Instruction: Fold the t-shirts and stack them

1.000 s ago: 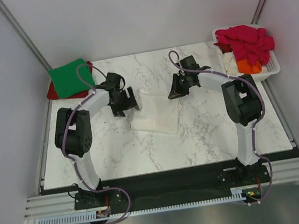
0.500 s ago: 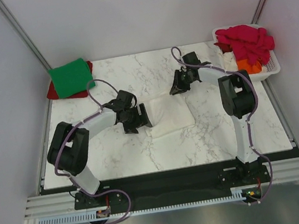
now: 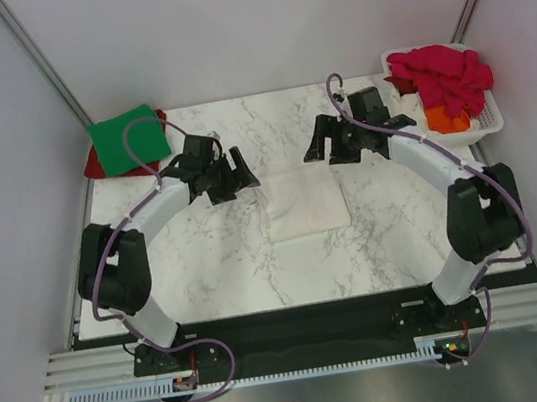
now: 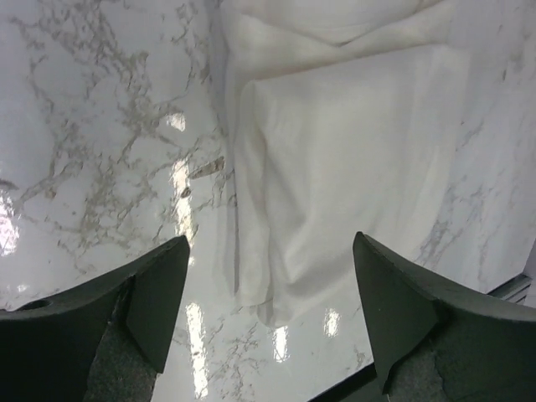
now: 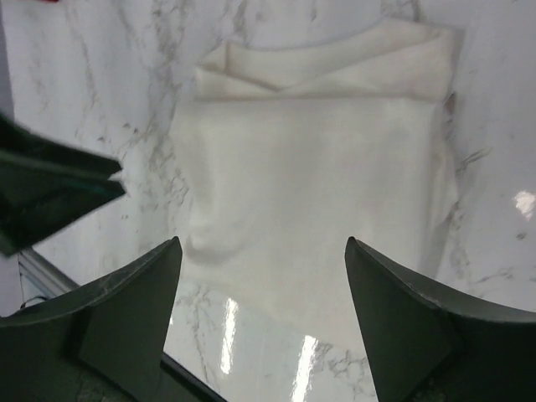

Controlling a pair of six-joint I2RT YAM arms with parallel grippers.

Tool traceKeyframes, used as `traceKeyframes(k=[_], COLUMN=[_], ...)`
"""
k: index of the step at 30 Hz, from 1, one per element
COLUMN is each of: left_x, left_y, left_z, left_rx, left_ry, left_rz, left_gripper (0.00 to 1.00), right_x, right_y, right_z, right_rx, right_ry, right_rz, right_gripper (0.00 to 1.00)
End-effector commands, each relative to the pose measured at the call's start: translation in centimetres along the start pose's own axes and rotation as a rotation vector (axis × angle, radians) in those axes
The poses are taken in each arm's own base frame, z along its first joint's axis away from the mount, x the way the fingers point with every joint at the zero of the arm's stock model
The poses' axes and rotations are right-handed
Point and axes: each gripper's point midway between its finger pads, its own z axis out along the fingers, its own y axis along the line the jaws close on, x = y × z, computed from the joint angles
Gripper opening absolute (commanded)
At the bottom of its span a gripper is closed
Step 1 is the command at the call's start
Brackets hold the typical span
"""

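Folded white cloth t-shirt [image 3: 302,202] sits mid-table on the white marble tabletop [image 3: 208,271]. The left gripper [image 4: 270,244] hovers wide and empty by its far-left corner, and the right gripper [image 5: 263,243] is just as wide over its far edge. Best play: pinch every layer, lift level, and head for the folded green cloth t-shirt [image 3: 126,139] at far left.

Grey walls [image 3: 252,21] close my white marble table [image 3: 218,269] at nine, twelve and three o'clock; light glints off it.
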Motion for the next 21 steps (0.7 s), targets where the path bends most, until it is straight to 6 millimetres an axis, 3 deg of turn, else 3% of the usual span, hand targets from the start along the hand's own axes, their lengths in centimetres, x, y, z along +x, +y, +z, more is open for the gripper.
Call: traceKeyframes(k=[1,2,4,5,7,8,10,16,21], left_x=[-3.1,-3.6,-3.8,-3.8,-3.9,-3.6,-3.3,-1.2,0.0], left_y=[-2.7,-2.9,-3.0,-2.6,-2.2,-1.7,-1.2,-0.2,0.8], left_z=[1.0,2.0,3.0,4.1,5.1,6.0,6.9,9.4,11.4], left_rx=[0.135,0.142,0.152,0.146,0.143,0.138,0.138,0.173,0.176], left_ry=[-0.049,-0.046,-0.038,-0.026,-0.020,-0.009,0.009,0.059,0.087], left_rz=[0.037,0.043,0.061,0.064,0.085,0.085,0.080,0.022,-0.008], left_gripper=[0.86,0.85,0.84,0.83,0.83,0.83,0.82,0.77,0.74], right_x=[4.1,7.2,8.9,11.5,13.4,15.3,16.6,17.7,17.0], right_y=[2.8,2.3,2.4,1.6,1.7,1.5,1.4,0.9,2.4], right_z=[-1.4,-1.8,-2.1,-2.4,-2.8,-3.4,-4.1,-7.3,-9.4], right_rx=[-0.092,-0.095,-0.126,-0.128,-0.162,-0.167,-0.177,-0.150,-0.228], right_ry=[-0.007,0.026,0.014,0.044,0.055,0.077,0.091,0.051,-0.043], right_rz=[-0.045,-0.036,-0.014,-0.002,0.003,0.010,0.013,-0.018,-0.044], right_gripper=[0.88,0.88,0.88,0.88,0.89,0.89,0.89,0.91,0.98])
